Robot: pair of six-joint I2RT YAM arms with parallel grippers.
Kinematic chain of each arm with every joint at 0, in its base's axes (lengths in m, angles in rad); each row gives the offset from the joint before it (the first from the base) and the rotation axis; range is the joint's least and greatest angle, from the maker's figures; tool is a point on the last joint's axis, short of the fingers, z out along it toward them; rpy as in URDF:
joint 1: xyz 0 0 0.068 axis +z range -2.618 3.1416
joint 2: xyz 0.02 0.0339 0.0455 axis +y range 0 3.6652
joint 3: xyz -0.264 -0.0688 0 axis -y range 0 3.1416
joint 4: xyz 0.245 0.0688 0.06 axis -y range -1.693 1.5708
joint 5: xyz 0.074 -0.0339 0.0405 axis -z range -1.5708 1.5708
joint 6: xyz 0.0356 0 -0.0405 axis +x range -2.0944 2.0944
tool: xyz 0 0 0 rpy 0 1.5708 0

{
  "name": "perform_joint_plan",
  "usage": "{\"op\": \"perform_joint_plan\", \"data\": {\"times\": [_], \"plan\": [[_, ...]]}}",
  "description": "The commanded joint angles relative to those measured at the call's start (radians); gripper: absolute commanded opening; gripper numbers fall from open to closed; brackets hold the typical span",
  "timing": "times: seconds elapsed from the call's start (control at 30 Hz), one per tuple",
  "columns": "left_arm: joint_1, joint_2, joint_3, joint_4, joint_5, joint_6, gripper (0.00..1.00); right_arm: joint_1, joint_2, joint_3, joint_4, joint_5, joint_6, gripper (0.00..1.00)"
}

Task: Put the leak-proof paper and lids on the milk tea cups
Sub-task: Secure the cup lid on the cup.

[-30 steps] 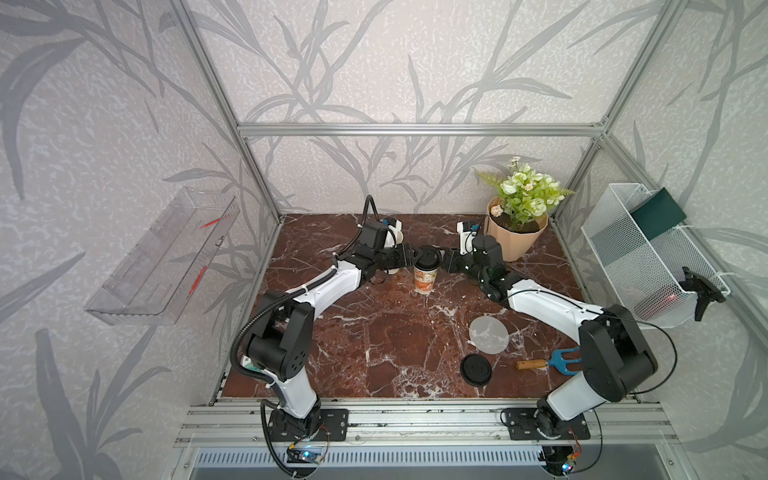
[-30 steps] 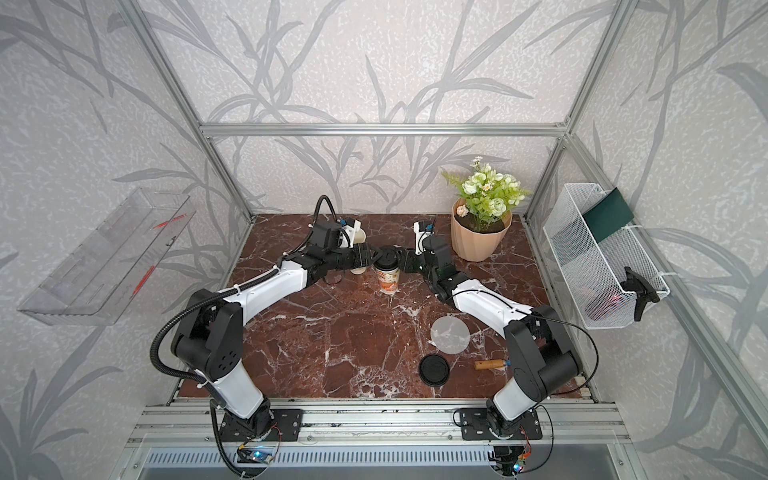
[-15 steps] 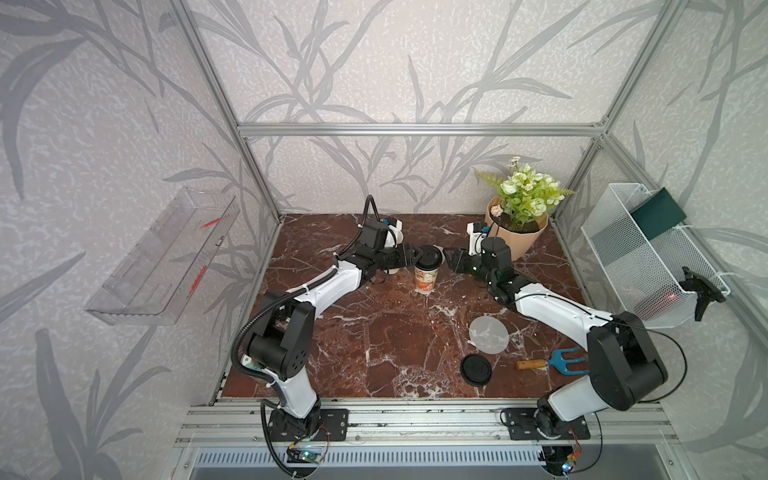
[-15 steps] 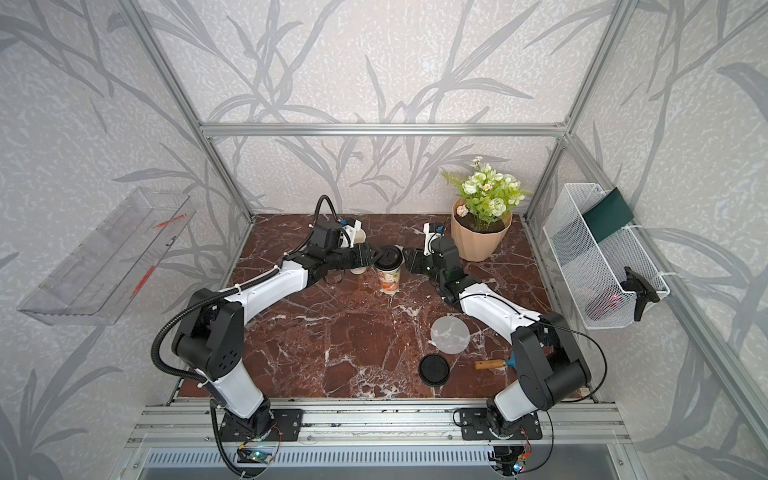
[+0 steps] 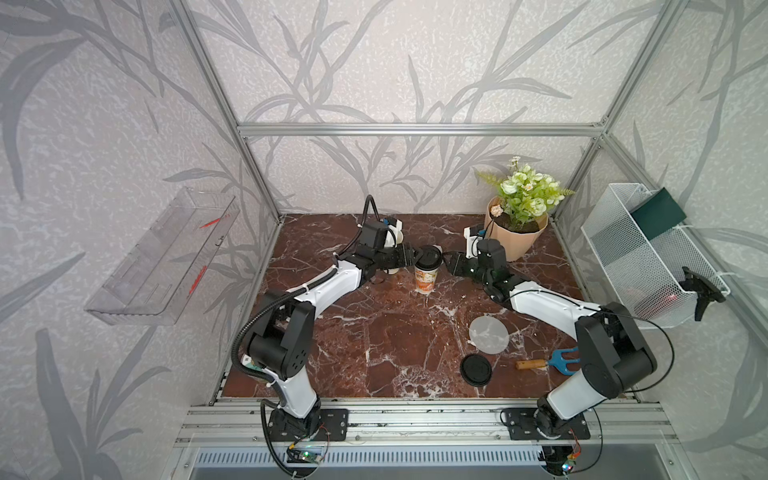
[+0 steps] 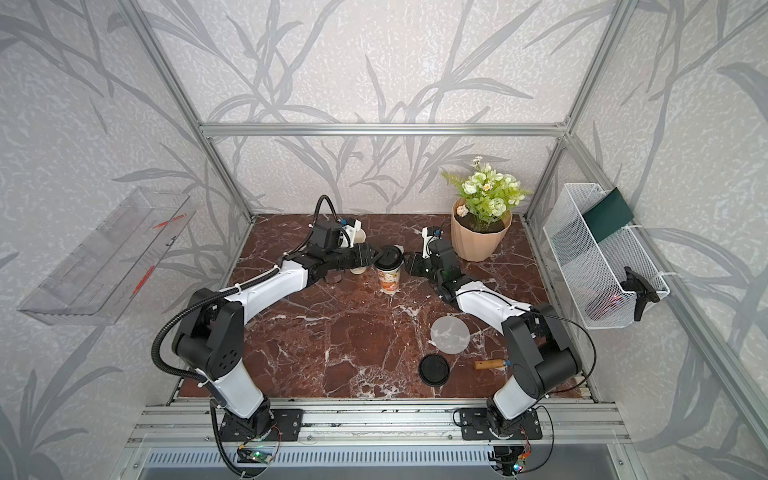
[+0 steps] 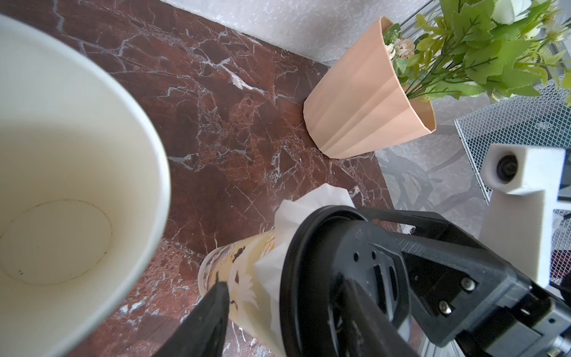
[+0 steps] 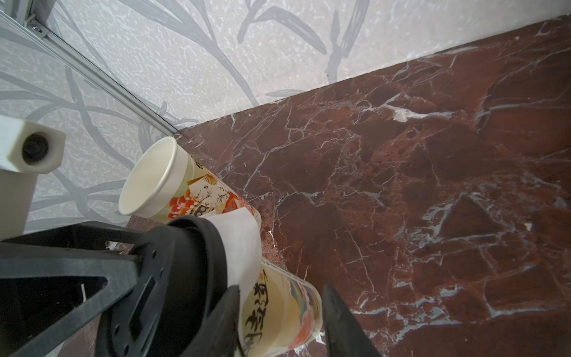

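A milk tea cup (image 5: 424, 279) stands mid-table with a black lid (image 5: 428, 253) on it. Crumpled leak-proof paper (image 7: 312, 201) sticks out under the lid's rim. My left gripper (image 7: 285, 282) reaches it from the left with jaws apart, one finger (image 7: 364, 309) across the lid's top and the other (image 7: 210, 318) by the cup wall. My right gripper (image 8: 281, 289) meets the cup (image 8: 278, 309) from the right, jaws apart astride its wall below the lid. A second, uncovered cup (image 8: 154, 182) stands under my left wrist. Another paper disc (image 5: 489, 333) lies flat at front right.
A loose black lid (image 5: 476, 370) and a blue hand fork (image 5: 548, 362) lie near the front right. The peach plant pot (image 5: 515, 239) stands just behind my right wrist. A wire basket (image 5: 648, 257) hangs on the right wall and a clear shelf (image 5: 162, 257) on the left.
My right wrist has shifted slightly to the right beside the lidded cup, and its jaws have narrowed a little. The left arm and both cups have stayed put.
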Motion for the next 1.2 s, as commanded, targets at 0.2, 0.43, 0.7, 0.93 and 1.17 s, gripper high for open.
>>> {"op": "perform_joint_plan", "data": {"times": [0.2,0.43,0.7,0.93,1.17], "plan": [[0.002,0.076,-0.046,-0.214,-0.054,0.045,0.59,0.002,-0.071,0.051,-0.041,0.067,-0.048,0.45],[0.001,0.078,-0.048,-0.213,-0.054,0.046,0.59,0.02,-0.029,0.071,-0.037,0.058,-0.048,0.45],[0.002,0.079,-0.041,-0.222,-0.055,0.05,0.59,0.042,0.026,0.062,-0.008,0.043,-0.048,0.45],[0.003,0.085,-0.041,-0.216,-0.048,0.048,0.59,0.107,0.051,0.032,-0.08,0.138,-0.136,0.44],[0.0,0.097,-0.066,-0.19,-0.043,0.04,0.59,0.204,0.086,-0.068,-0.185,0.312,-0.19,0.44]]}}
